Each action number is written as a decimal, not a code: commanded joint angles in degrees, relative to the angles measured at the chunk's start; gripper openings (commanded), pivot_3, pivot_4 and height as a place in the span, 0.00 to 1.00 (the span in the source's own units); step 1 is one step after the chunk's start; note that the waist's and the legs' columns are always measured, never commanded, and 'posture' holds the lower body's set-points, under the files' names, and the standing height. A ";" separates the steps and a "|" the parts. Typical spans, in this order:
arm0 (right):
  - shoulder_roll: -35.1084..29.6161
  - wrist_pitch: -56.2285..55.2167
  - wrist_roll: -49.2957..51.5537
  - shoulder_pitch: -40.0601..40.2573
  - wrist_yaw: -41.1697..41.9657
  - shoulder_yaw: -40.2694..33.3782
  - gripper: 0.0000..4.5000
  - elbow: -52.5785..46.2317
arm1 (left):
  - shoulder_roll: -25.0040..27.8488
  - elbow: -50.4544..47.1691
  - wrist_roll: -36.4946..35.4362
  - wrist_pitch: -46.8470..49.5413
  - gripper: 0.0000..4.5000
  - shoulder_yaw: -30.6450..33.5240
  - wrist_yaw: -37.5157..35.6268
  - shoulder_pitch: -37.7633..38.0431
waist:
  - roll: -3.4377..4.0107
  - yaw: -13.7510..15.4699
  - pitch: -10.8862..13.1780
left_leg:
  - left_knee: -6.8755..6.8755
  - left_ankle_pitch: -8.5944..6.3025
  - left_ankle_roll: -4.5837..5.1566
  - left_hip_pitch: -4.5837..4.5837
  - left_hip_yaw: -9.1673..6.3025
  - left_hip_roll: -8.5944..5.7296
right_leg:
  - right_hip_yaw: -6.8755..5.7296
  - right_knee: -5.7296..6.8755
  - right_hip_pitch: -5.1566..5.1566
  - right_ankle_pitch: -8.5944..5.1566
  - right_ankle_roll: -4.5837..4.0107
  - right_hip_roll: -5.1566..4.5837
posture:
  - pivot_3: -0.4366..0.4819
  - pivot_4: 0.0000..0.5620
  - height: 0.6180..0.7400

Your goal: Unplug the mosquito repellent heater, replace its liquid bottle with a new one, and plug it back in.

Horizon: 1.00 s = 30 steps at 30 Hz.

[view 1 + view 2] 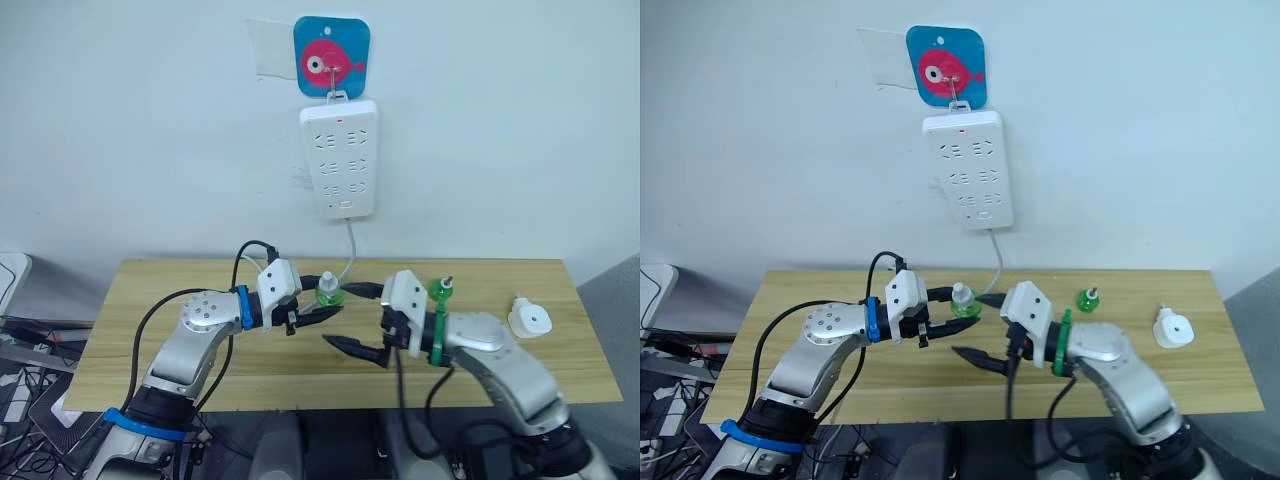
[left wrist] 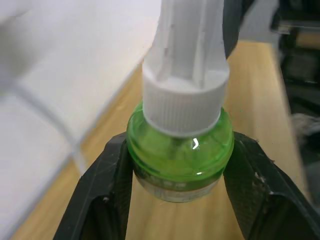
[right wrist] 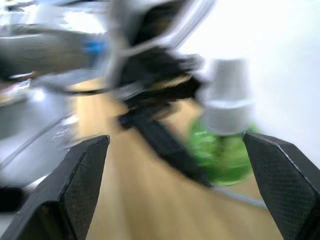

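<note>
A green liquid bottle with a white cap sits between the fingers of my left gripper, which is shut on its body over the middle of the table. My right gripper is open just to the right of it, jaws wide apart and facing the bottle. A second green bottle, uncapped with a wick on top, stands behind my right wrist. The white mosquito repellent heater lies unplugged on the table at the far right.
A white power strip hangs on the wall from a blue fish hook, its cable dropping onto the wooden table. Cables and clutter lie on the floor to the left.
</note>
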 commanded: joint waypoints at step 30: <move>3.02 14.21 3.64 -2.96 -11.35 -1.44 0.99 -16.64 | -1.38 -2.47 -0.07 -0.58 0.49 -0.64 -0.28 -1.64 | -0.01 0.07 -0.01 | -0.02 0.00 0.00 -0.12 0.00 -0.03 | -0.03 -0.07 -0.08 0.01 0.00 0.00 | 0.45 0.40 1.00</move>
